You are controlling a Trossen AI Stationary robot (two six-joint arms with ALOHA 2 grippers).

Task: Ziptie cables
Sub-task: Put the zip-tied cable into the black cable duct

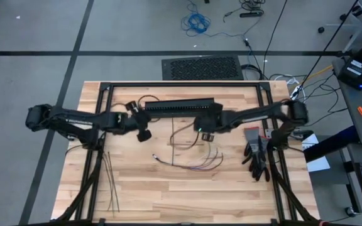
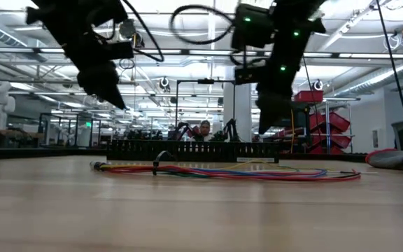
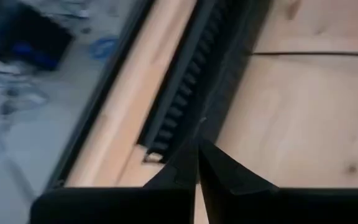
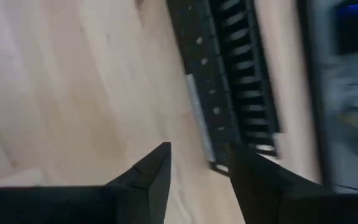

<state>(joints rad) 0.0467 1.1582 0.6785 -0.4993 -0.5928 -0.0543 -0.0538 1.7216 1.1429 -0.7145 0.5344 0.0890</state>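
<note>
Your cables (image 1: 190,154) at frame centre are light and floppy, so pinch them mid-bundle. Left gripper (image 3: 197,155) has jaws together, empty; right gripper (image 4: 197,163) jaws apart.

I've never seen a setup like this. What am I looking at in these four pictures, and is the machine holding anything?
It is a robot with two dark arms working over a wooden table. One picture looks straight down, one looks level across the tabletop, and two come from small cameras on the arms' wrists.

The left gripper and the right gripper both hang above the table near a long black slotted duct. The left gripper's fingers are shut; the right gripper's fingers stand apart. Neither holds anything.

On the table lie loose coloured cables, thin dark zipties at the left, and black gloves at the right.
</note>
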